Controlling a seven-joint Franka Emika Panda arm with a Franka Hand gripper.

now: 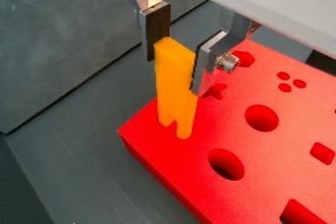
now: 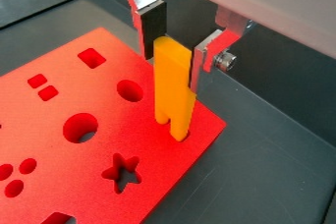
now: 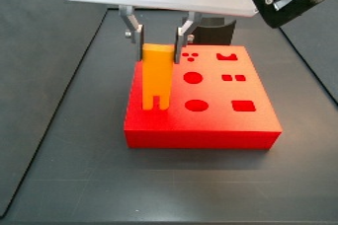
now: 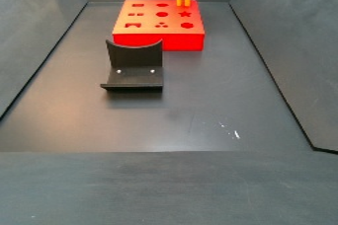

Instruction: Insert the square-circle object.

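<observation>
Both wrist views show the gripper clamping the square-circle object's upper end, prongs over the red block. A side view cuts the arm off above the fingers; elsewhere only the fixture shows fully.

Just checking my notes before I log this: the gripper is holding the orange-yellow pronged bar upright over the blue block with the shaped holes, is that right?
Not quite: the block is red, not blue, as both side views show. The rest stands: the gripper holds the orange-yellow pronged bar upright over that block with the shaped holes, the fingers closed on the bar's upper end.
</observation>
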